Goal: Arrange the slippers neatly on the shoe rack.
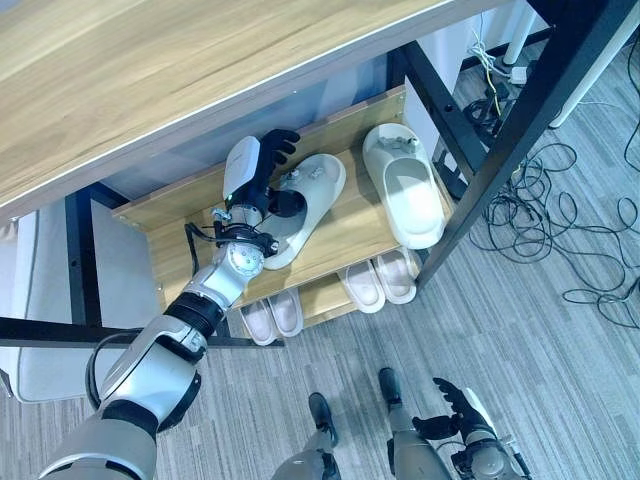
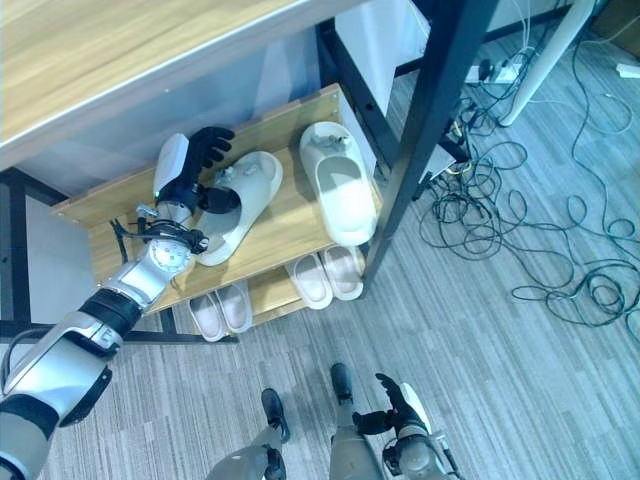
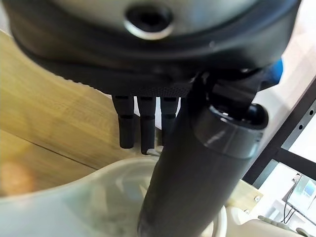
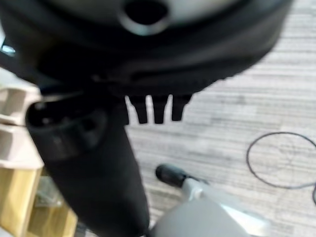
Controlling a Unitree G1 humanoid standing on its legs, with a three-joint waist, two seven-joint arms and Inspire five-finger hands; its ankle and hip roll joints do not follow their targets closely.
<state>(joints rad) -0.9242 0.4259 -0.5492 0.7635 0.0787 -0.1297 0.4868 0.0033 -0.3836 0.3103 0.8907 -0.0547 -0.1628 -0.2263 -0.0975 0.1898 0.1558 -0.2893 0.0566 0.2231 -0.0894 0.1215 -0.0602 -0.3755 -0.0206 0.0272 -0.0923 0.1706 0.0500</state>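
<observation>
Two white slippers lie on the upper shelf of the wooden shoe rack (image 1: 350, 228). The left slipper (image 1: 312, 200) lies at a slant, and the right slipper (image 1: 405, 185) lies straight near the black post. My left hand (image 1: 262, 172) is at the left slipper's outer edge. Its thumb (image 3: 197, 163) reaches into the slipper (image 3: 74, 192), while its straight fingers (image 3: 140, 128) hang over the shelf board beside it, so the hand is open. My right hand (image 1: 455, 402) hangs low over the floor, open and holding nothing.
Two pairs of pale pink slippers (image 1: 380, 280) (image 1: 272, 315) sit on the lower shelf. A wooden table top (image 1: 150, 70) overhangs the rack. A black frame leg (image 1: 520, 130) stands at the rack's right end. Loose cables (image 1: 560, 220) and a power strip (image 1: 505, 70) lie on the grey floor to the right.
</observation>
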